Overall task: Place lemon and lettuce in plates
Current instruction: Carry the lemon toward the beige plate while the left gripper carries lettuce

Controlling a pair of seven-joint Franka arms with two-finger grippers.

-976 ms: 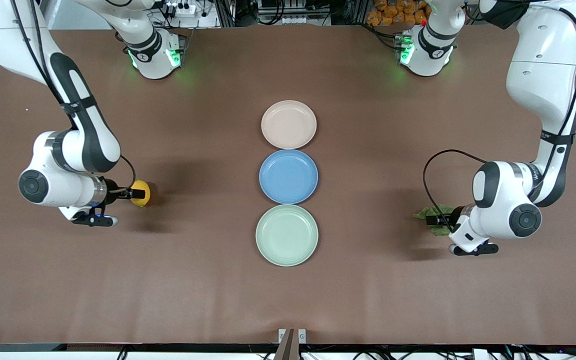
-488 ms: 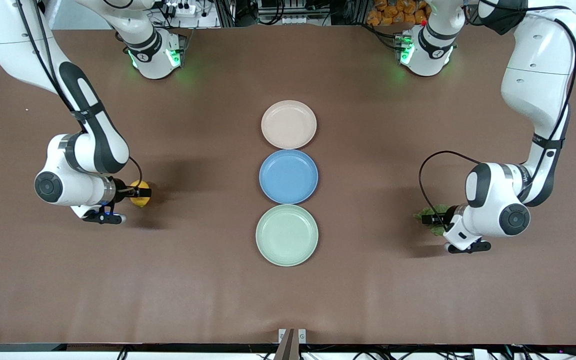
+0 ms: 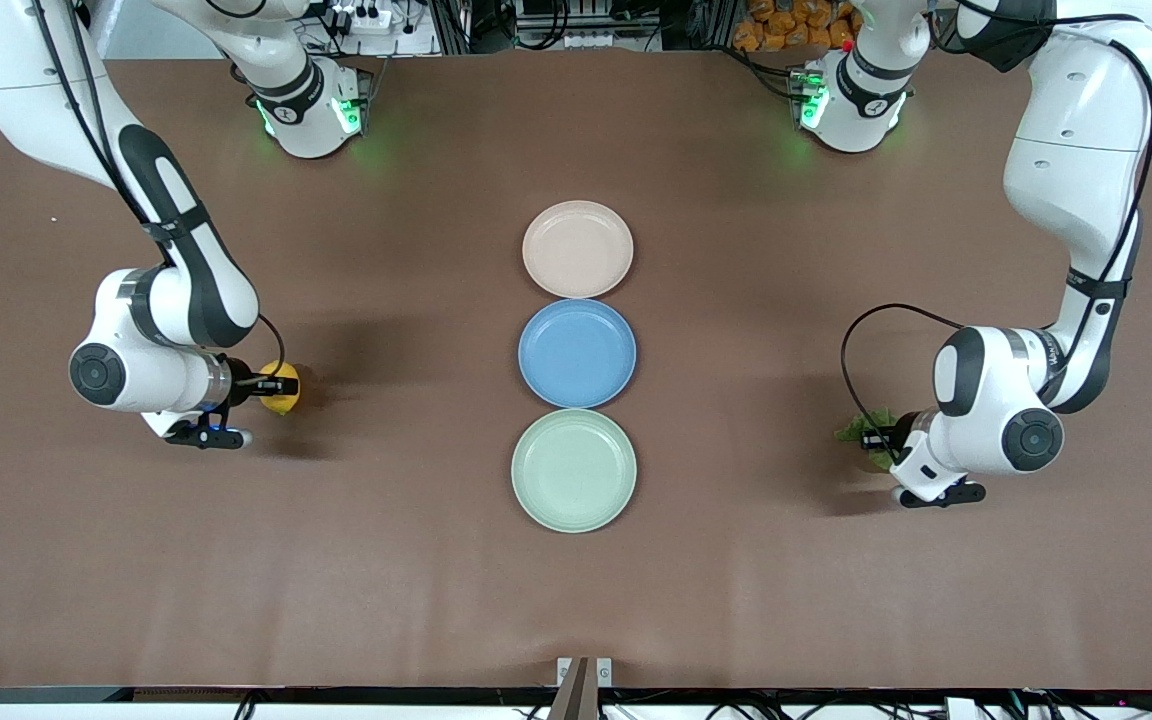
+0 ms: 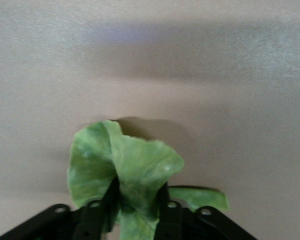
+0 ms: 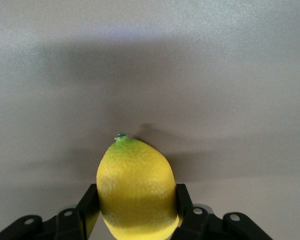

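Note:
My right gripper (image 3: 271,385) is shut on the yellow lemon (image 3: 284,390) low over the table toward the right arm's end; in the right wrist view the lemon (image 5: 136,189) sits between the black fingers (image 5: 89,204). My left gripper (image 3: 871,438) is shut on the crinkled green lettuce (image 3: 861,428) low over the table toward the left arm's end; in the left wrist view the lettuce (image 4: 125,170) is pinched between the fingers (image 4: 110,197). The beige-pink plate (image 3: 577,249) and the mint green plate (image 3: 574,470) lie at the table's middle, both bare.
A blue plate (image 3: 577,352) lies between the two task plates, in one row with them. The two arm bases (image 3: 311,105) (image 3: 851,100) stand farthest from the front camera. Bare brown table (image 3: 416,560) surrounds the plates.
The right arm moved toward the plates, and its fingers closed onto the lemon. The left arm shifted slightly, and the lettuce is bunched up in its fingers.

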